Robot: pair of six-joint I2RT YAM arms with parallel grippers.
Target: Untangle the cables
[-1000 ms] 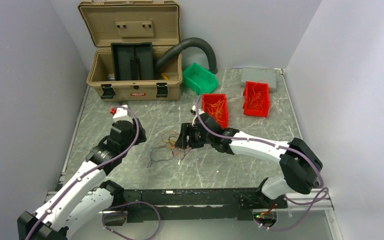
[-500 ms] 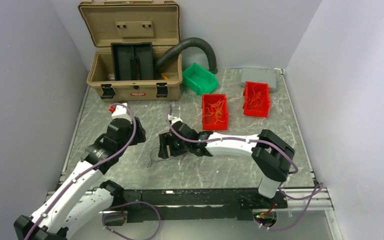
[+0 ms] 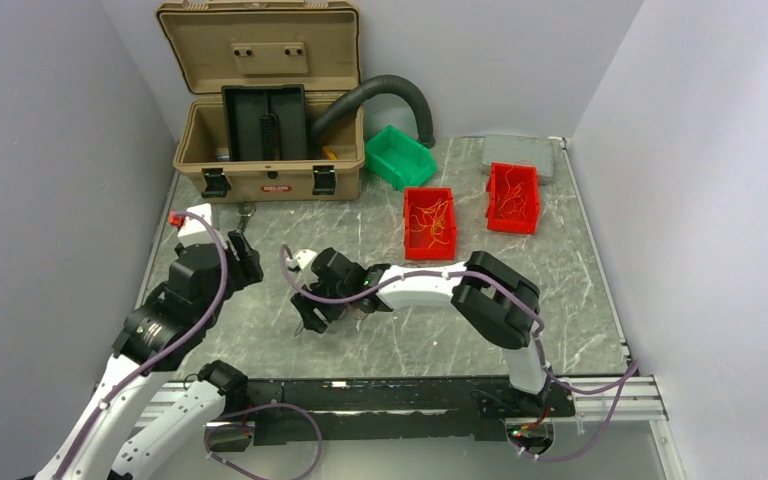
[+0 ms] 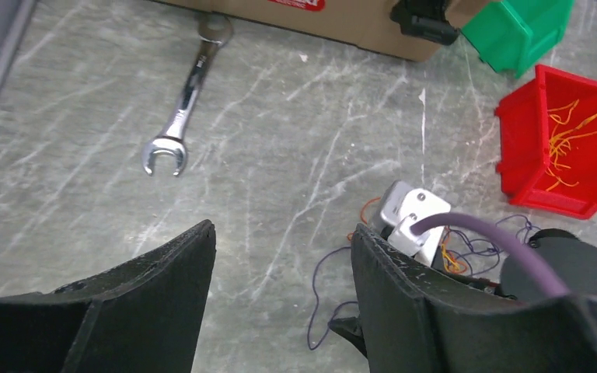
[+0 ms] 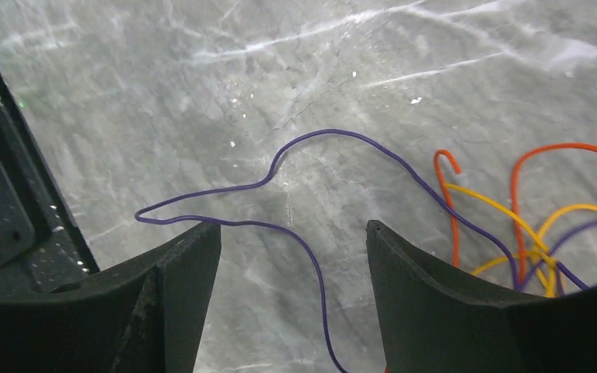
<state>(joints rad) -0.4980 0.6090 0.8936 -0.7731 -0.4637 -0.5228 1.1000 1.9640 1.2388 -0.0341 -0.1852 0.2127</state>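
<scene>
The right gripper (image 5: 291,233) hangs low over the table (image 3: 560,290) with its jaws spread wide and nothing in them. A loose purple strand (image 5: 311,140) loops across the gap just below the fingers. The rest of the cables (image 5: 532,233) lie knotted beside it, orange and yellow over purple, left of the table's middle and partly hidden under that arm's wrist from above. I think the trouble lies in that strand: it runs straight into the knot, so a pinch and a pull would likely drag the whole bundle along or cinch it tighter. It is also thin enough to slip out from between the pads. The left gripper (image 4: 280,256) is just as wide open and empty, hovering close by, so the two arms could well bump if both go in. Compared with a second ago, the right arm has swung well leftward, from over the knot to its left fringe. The left arm has drawn back toward the wall, uncovering a wrench (image 4: 177,116).
</scene>
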